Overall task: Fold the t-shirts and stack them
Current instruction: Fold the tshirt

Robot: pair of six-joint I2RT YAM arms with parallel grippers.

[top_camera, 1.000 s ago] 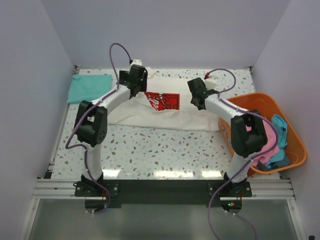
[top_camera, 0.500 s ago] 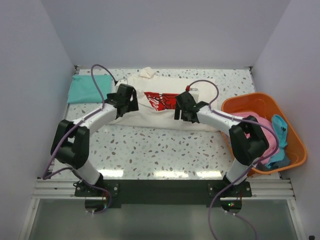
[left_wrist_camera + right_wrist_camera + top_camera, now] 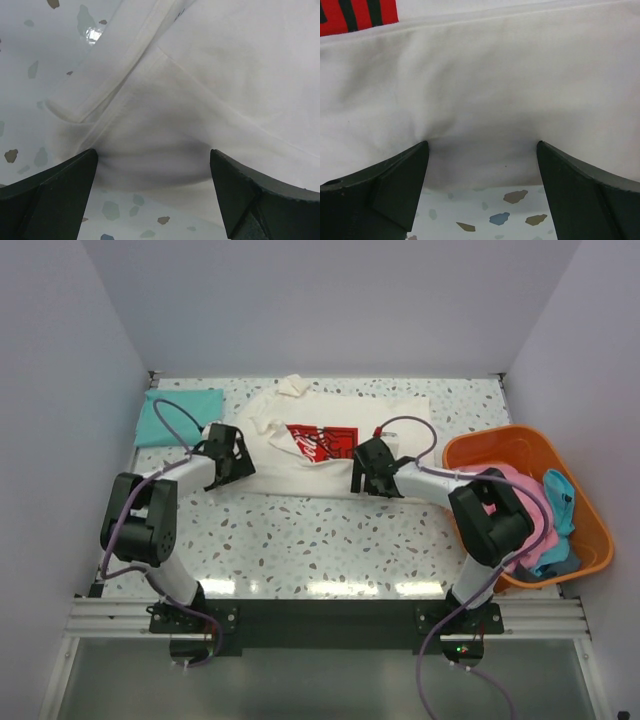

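Both arms have dropped from the far edge of the cream shirt [image 3: 400, 430], upper middle of the top view, to its near hem. There the left claw [image 3: 232, 458] and right claw [image 3: 372, 476] sit wide open astride that hem. Nothing gripped yet; pinching for the fold looks next.

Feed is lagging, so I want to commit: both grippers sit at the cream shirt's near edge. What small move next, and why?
Probably shut both grippers. The left gripper and right gripper stand open, with the near hem of the cream shirt bunched between their jaws, so closing should secure it for the fold.
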